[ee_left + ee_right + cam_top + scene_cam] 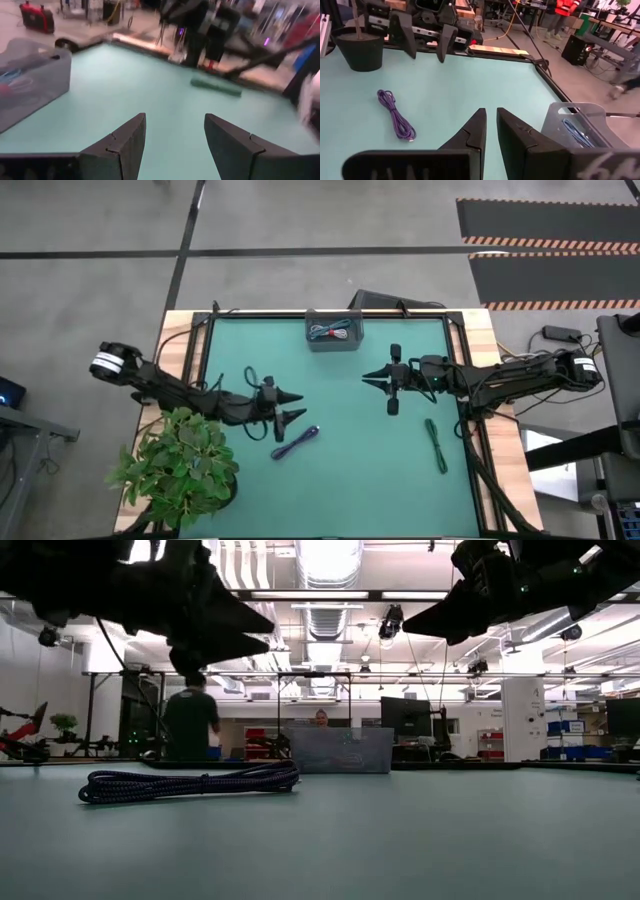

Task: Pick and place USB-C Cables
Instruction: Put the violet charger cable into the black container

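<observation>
Two cables were left out on the green surface (340, 470), and two already lay in the grey tray (334, 330) at the far edge: a white-and-red cable (338, 333) and a blue cable (577, 131), the latter plain in the right wrist view.

The purple cable (296, 443) lay in a loose bundle just beside the left end effector (290, 406), slightly nearer the front edge. That end effector hung above the surface with its fingers spread wide and nothing between them. It was pointed across toward the other arm, not down at the bundle.

The dark green cable (436, 444) lay stretched out well to the right, near the right-hand edge. The right end effector (372, 377) hovered toward the middle, between the tray and that cable, its fingers nearly together with only a thin gap, and empty.

I took it as the moment between a drop-off and the next pick. The purple cable looked the likelier target. The left arm would need to tip down, centre over the thickest part of the bundle and close across it, not along it. The potted plant (185, 465) stood close in front of that arm.
</observation>
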Available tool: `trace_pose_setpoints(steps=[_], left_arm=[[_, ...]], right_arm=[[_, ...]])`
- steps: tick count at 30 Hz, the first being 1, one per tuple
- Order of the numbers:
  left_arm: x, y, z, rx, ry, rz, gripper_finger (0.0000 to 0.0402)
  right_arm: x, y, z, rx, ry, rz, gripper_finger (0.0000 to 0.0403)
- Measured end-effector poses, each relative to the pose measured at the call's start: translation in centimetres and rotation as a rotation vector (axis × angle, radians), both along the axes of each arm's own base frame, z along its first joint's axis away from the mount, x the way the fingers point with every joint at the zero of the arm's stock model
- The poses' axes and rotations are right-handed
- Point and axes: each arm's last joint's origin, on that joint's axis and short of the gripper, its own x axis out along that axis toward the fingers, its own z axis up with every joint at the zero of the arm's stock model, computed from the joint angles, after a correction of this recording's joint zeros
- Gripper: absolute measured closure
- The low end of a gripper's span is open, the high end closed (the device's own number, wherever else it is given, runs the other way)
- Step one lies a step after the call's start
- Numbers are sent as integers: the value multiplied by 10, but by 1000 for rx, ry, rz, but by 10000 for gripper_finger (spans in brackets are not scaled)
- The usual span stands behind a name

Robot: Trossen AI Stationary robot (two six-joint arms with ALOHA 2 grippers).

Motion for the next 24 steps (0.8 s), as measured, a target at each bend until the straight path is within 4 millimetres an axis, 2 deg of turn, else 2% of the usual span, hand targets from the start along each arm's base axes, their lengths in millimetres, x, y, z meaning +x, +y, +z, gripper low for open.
trace_pose_setpoints(steps=[5, 11, 18, 24], left_arm=[[15, -7, 11, 0, 263, -82, 214], [11, -8, 7, -26, 526, -110, 214], [2, -9, -10, -96, 576, -147, 214], [5, -16, -23, -85, 591, -167, 214]], right_arm=[[0, 0, 0, 0, 3, 0, 369], [0, 0, -1, 0, 11, 0, 369], [0, 0, -1, 0, 14, 0, 369], [0, 0, -1, -1, 14, 0, 369]])
